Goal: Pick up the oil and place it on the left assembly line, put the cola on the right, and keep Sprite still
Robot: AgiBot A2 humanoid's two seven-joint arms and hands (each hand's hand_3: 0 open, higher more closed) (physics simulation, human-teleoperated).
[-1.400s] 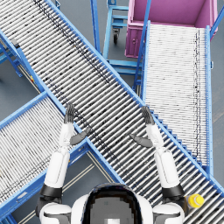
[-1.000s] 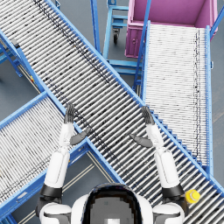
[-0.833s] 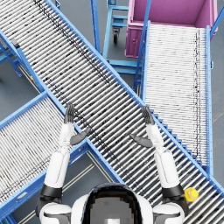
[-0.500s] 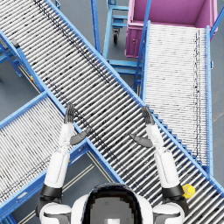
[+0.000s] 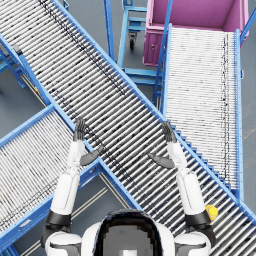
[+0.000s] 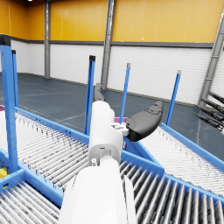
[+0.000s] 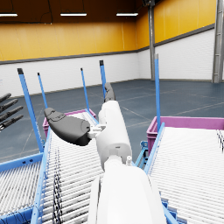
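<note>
Change: yellow object [image 5: 211,212] has crept up the middle conveyor [image 5: 115,115] toward the hands, from the lower right corner to beside the right upper arm; both arms and hands have stayed as they were.
Task item position: on the rollers well in from the right-hand edge of the middle conveyor, partly hidden by the right arm [image 5: 187,192].
Identity: judged to be the oil, seen cap-on; too small to confirm.
Key relation: it lies behind the right hand [image 5: 170,146], toward the robot's body, well apart from the fingertips. It has not yet come level with the palm.
Nearer hand: right; the left hand [image 5: 81,144] is across the belt, far from it.
Long axis: shows only as a round spot from above, so probably upright; not certain.
Left hand state: fingers straight, thumb spread inward, holding nothing.
Right hand state: the same, fingers apart and empty, over the middle conveyor.
Count, task items: one yellow object; no cola or Sprite in view.
Count, conveyors: three, namely middle, left conveyor [image 5: 30,155], right conveyor [image 5: 200,90].
Count, bins: two pink bins, one at the far end of the right conveyor.
Next move, judged: wait for it to arrive, or draw the right hand back.
</note>
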